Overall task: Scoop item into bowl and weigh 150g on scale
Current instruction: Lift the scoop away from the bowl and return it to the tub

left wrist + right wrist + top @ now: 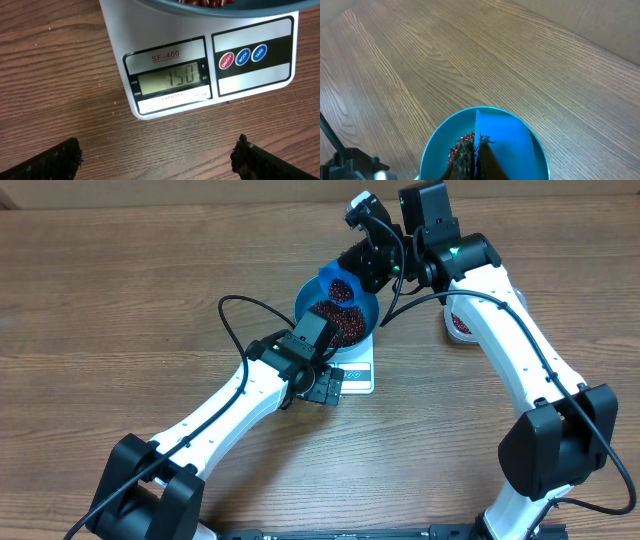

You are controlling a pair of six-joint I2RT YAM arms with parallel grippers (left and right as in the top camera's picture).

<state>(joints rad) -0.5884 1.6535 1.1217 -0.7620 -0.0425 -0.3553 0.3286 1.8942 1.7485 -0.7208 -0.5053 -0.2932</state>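
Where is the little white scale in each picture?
Overhead: the scale sits near the middle, mostly hidden under the blue bowl; only its front edge shows.
Left wrist: it fills the upper middle, with its display and three round buttons facing the camera.
Right wrist: the scale is not in it.
Shared landmark: the bowl on the scale, seen in the overhead view and along the top edge of the left wrist view.

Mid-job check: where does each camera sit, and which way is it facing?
Overhead: above the table, looking down on the bowl of beans on the scale; left arm and right arm show.
Left wrist: low, facing the scale's display; left jaws open at the bottom corners.
Right wrist: behind the scoop, facing across the table; right jaws shut on it.
Shared: overhead and left wrist both show the scale.
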